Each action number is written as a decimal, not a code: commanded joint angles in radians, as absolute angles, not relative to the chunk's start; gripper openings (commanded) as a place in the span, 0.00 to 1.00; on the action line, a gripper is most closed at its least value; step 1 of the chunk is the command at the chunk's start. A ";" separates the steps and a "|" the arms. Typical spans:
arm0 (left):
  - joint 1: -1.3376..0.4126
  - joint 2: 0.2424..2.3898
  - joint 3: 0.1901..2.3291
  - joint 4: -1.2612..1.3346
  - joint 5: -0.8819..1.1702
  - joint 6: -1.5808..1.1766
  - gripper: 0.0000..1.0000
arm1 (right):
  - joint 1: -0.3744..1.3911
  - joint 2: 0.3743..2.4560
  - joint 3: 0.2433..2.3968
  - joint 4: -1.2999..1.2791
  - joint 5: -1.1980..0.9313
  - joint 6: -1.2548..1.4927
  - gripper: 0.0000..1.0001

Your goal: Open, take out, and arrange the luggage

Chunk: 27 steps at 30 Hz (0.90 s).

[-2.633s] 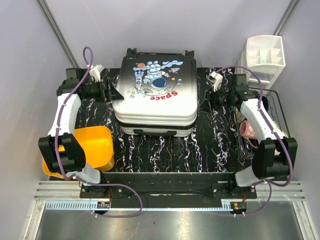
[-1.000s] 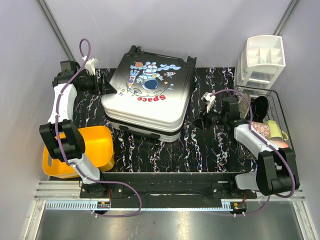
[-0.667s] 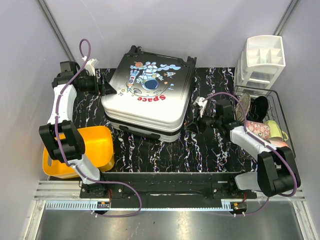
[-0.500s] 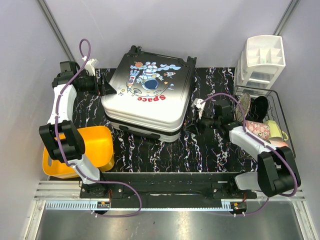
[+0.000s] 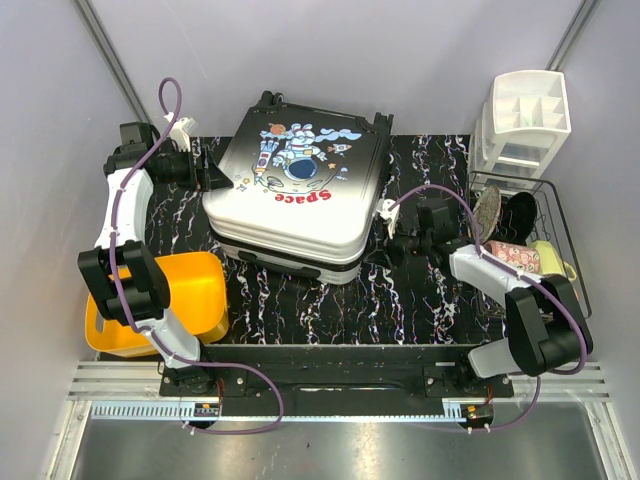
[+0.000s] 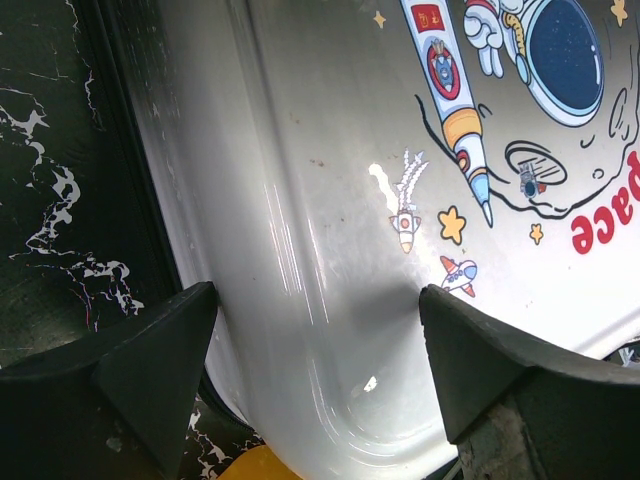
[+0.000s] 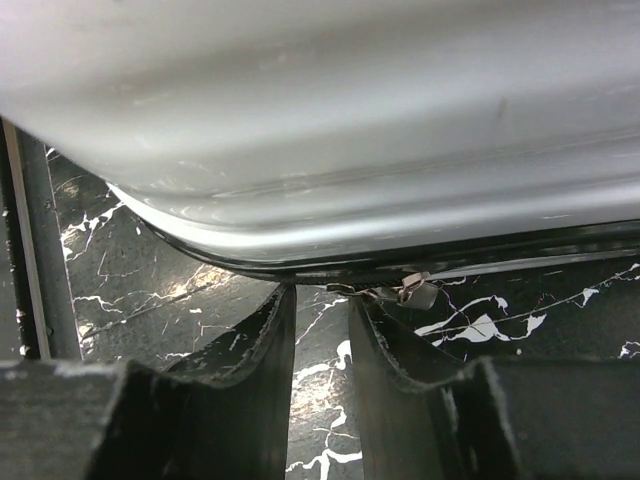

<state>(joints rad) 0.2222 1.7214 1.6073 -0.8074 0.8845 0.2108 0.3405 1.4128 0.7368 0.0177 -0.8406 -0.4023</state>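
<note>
Your left gripper (image 6: 315,293) gaping wide across the luggage (image 5: 300,205) corner, your right gripper (image 7: 320,297) sitting narrow, gripping nothing, beside the zipper pull (image 7: 415,291)

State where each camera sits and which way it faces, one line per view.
Top external: above and behind the robot, looking down at the table; the left arm and right arm show.
Left wrist: on the left gripper, facing the luggage astronaut panel; its wide-apart fingers show.
Right wrist: on the right gripper, low, facing the luggage's side and zipper pull; its near-together fingers show.
All share the luggage.
</note>
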 commanded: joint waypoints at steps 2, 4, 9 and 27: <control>0.206 1.707 1.580 -0.854 0.925 0.248 0.85 | 0.376 1.434 0.790 0.089 -0.828 -0.413 0.28; 0.207 1.698 1.571 -0.854 0.928 0.259 0.85 | 0.376 1.425 0.785 0.083 -0.818 -0.408 0.15; 0.207 1.666 1.542 -0.854 0.931 0.276 0.84 | 0.376 1.327 0.720 0.078 -0.811 -0.408 0.00; 0.201 1.552 1.447 -0.839 0.957 0.359 0.86 | 0.377 1.233 0.681 0.006 -0.670 -0.468 0.46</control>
